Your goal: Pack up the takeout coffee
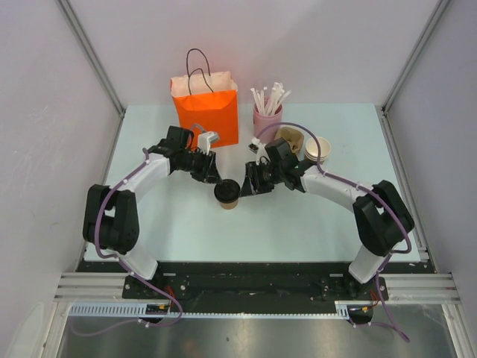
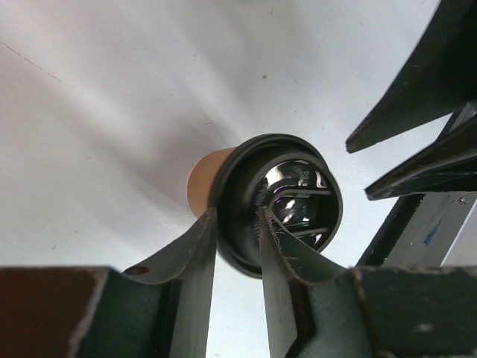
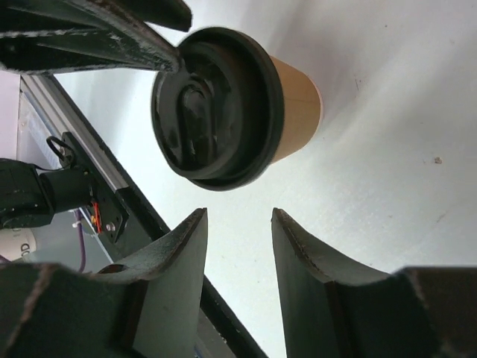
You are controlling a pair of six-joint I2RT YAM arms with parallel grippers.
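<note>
The takeout coffee (image 1: 226, 193), a small brown paper cup with a black lid, stands upright on the table between my two grippers. In the left wrist view the left gripper (image 2: 237, 216) has its jaws a little apart astride the near rim of the lid (image 2: 298, 195): one finger outside the rim, the other over the lid's top. Contact cannot be made out. My right gripper (image 3: 238, 212) stands open just short of the coffee (image 3: 218, 104), with nothing between its fingers. From above, the left gripper (image 1: 216, 181) and right gripper (image 1: 244, 186) flank the cup closely.
An orange paper bag (image 1: 206, 108) stands open at the back, behind the left arm. To its right are a pink cup of straws (image 1: 267, 113), a brown pulp carrier (image 1: 291, 138) and stacked pale-rimmed cups (image 1: 317, 149), close behind the right arm.
</note>
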